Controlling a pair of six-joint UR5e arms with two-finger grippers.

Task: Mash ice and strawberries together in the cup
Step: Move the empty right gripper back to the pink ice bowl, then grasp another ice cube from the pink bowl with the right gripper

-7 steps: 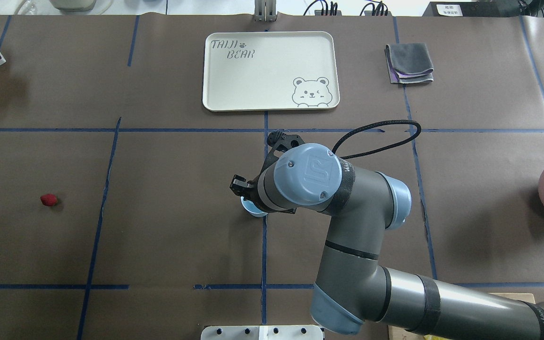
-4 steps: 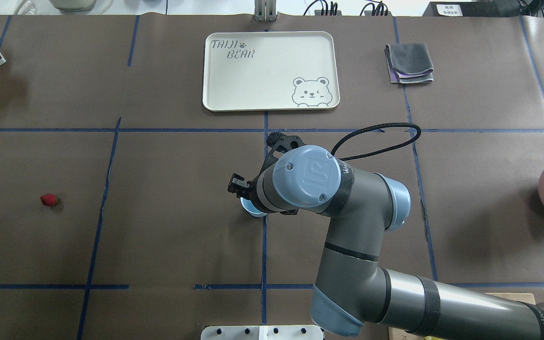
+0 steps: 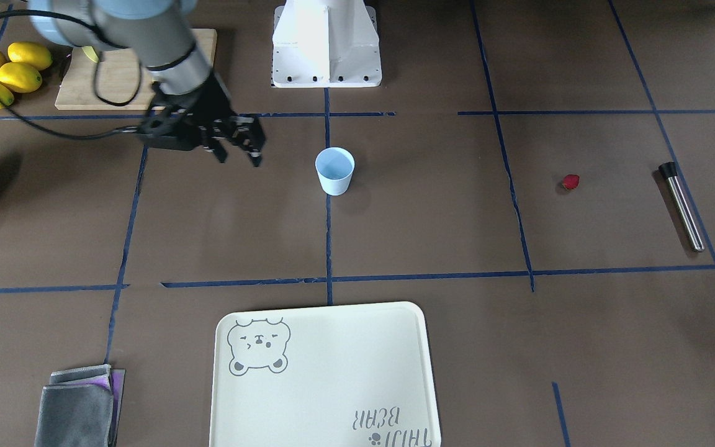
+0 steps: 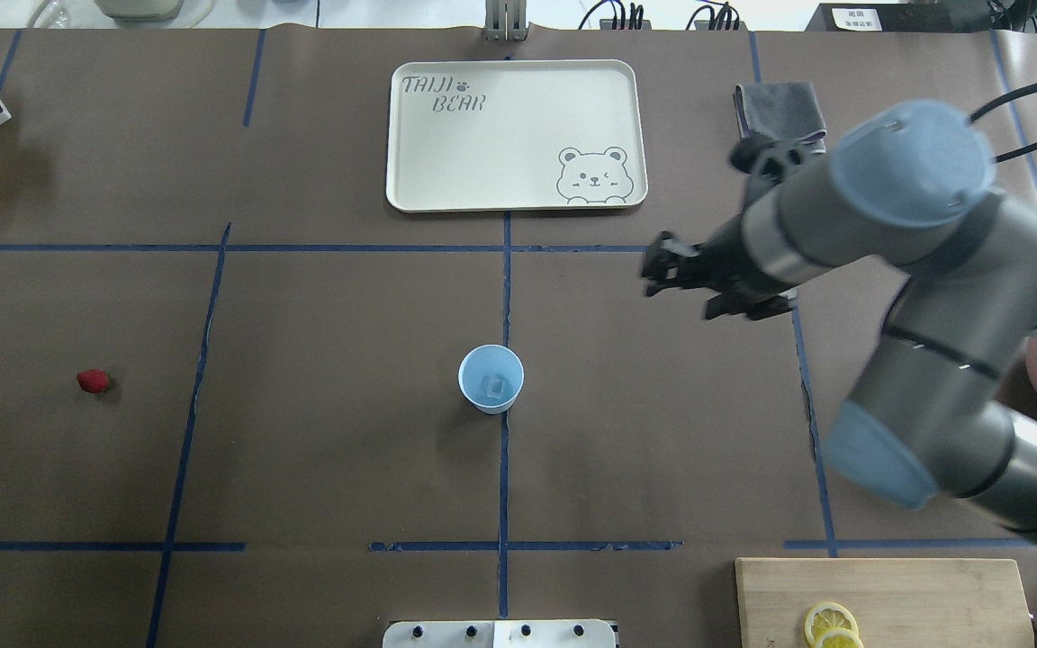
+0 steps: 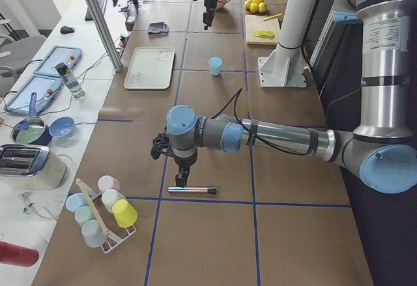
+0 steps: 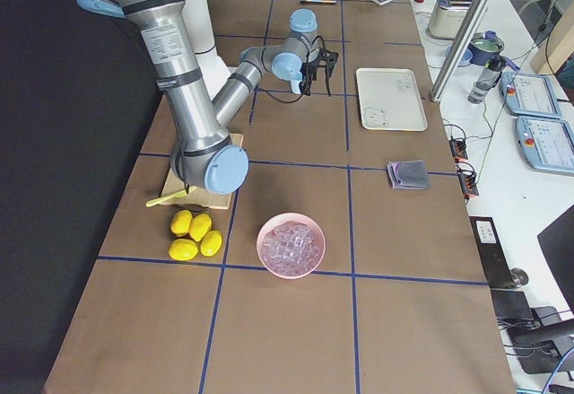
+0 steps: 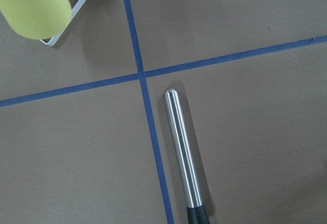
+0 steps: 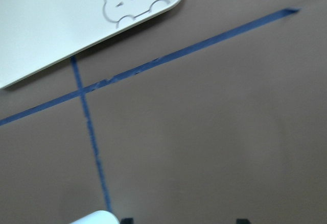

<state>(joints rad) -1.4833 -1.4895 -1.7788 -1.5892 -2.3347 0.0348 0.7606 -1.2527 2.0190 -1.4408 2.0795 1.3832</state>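
The pale-blue cup stands upright at the table's middle, also in the front view. One translucent ice lump lies inside it. More ice fills the pink bowl at the right end. The strawberry lies alone on the table far left. My right gripper is open and empty, raised to the right of the cup and beyond it. My left gripper hovers over a steel rod; I cannot tell whether it is open or shut.
A cream bear tray lies at the far middle, with a folded grey cloth to its right. A cutting board with lemon slices and whole lemons sit near the right arm's base. A rack of cups stands at the left end.
My right gripper has left its place over the cup and swung right and farther away. The cup now stands uncovered with an ice lump in it.
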